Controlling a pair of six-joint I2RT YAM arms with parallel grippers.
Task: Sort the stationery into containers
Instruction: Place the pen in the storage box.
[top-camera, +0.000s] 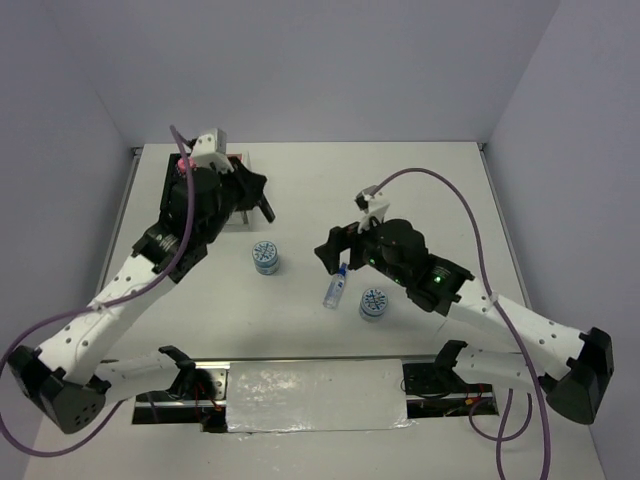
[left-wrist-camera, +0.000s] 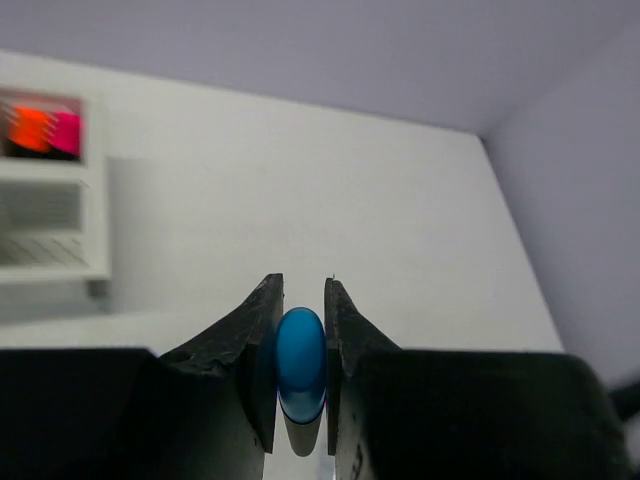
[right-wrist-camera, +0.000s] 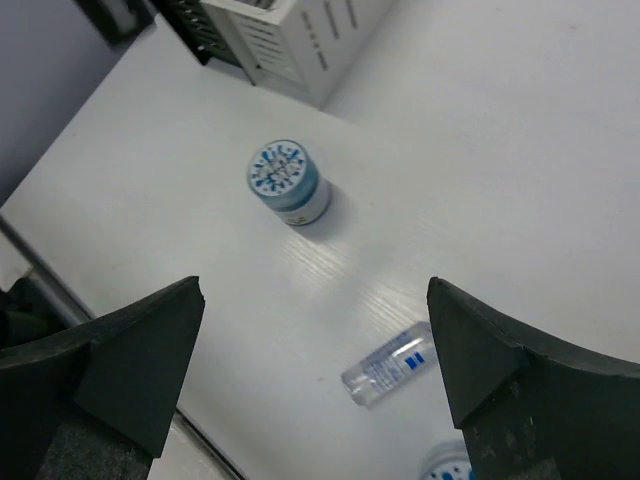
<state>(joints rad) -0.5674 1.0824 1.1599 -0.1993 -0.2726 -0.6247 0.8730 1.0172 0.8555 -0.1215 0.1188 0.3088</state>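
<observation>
My left gripper (left-wrist-camera: 301, 283) is shut on the blue-capped highlighter (left-wrist-camera: 300, 362), whose cap shows between the jaws. In the top view that gripper (top-camera: 262, 205) hovers by the containers at the back left. The white container (left-wrist-camera: 50, 215) shows orange and pink caps (left-wrist-camera: 40, 130) at its top. My right gripper (right-wrist-camera: 313, 290) stands wide open above the clear tube (right-wrist-camera: 390, 365), which lies on its side on the table (top-camera: 334, 287). From above, the right gripper (top-camera: 338, 245) sits mid-table. One patterned tin (right-wrist-camera: 287, 180) stands upright farther off. Another tin (top-camera: 374, 303) stands beside the tube.
The white container (right-wrist-camera: 290, 40) and the black container (right-wrist-camera: 188, 14) stand joined at the back left. The first tin (top-camera: 265, 257) stands between the two arms. Grey walls enclose the table on three sides. A strip of white covering (top-camera: 315, 395) lies between the arm bases.
</observation>
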